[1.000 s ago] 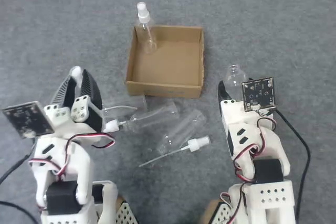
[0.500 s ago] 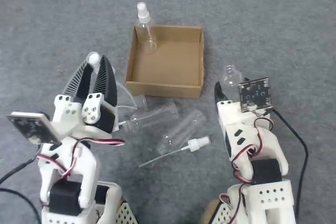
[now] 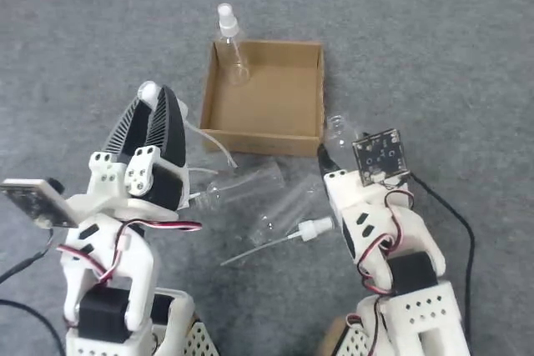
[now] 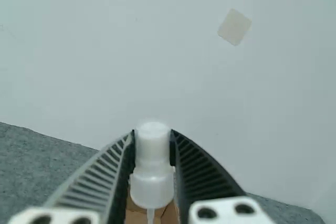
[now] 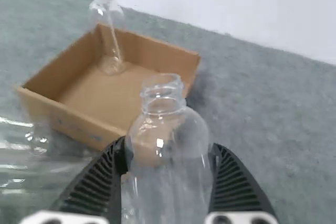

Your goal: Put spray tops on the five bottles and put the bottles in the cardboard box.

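Observation:
My left gripper [image 3: 154,99] is shut on a white spray top [image 3: 148,90], held up to the left of the cardboard box [image 3: 260,141]; its thin tube trails toward the box's front corner. In the left wrist view the spray top [image 4: 152,166] stands upright between the fingers of that gripper [image 4: 152,136]. My right gripper [image 3: 340,150] is shut on a clear, uncapped bottle [image 3: 337,130] just off the box's front right corner. In the right wrist view this gripper [image 5: 167,150] grips the bottle [image 5: 165,129] upright. A capped bottle [image 3: 229,39] stands in the box's far left corner.
Two clear bottles [image 3: 246,183] [image 3: 290,202] lie on the grey mat between the arms. A loose spray top [image 3: 310,228] with its long tube lies in front of them. The box floor [image 5: 105,95] is bare apart from the standing bottle [image 5: 105,30].
My left gripper rose and swung right toward the box with the spray top. My right gripper carried the bottle left, closer to the box's front right corner.

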You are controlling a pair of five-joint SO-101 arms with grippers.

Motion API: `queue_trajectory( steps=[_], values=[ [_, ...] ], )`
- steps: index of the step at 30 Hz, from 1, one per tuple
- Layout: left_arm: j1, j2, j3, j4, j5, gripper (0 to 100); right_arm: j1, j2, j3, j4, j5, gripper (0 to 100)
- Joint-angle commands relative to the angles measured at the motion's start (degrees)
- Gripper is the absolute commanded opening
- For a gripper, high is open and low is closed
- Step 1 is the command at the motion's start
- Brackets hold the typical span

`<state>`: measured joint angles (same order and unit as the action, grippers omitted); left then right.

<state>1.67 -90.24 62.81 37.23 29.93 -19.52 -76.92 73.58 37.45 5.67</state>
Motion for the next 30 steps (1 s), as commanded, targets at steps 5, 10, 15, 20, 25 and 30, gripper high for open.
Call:
queue_trajectory(
  steps=[5,10,15,20,25,30],
  values=[
    [0.2,-0.7,-0.1,-0.6,0.9,1,-6.5,-1.2,-0.7,-1.4,0.3,5.8],
    [0.1,-0.7,-0.3,0.2,0.9,1,-13.1,-1.2,1.1,-1.6,0.7,5.9],
    [-0.9,-0.7,-0.5,0.8,1.1,1,-17.8,-1.2,2.0,-1.6,0.8,5.9],
    [-7.5,-0.7,-0.6,0.8,8.4,1,-18.0,-1.2,2.1,-1.6,0.8,5.9],
    [-9.0,-0.7,-0.6,0.9,9.4,1,-18.1,-1.2,4.9,-6.8,0.9,5.9],
    [-8.1,-0.7,-0.6,1.1,9.4,1,-18.8,-1.2,10.6,-16.0,6.2,5.9]
  ],
)
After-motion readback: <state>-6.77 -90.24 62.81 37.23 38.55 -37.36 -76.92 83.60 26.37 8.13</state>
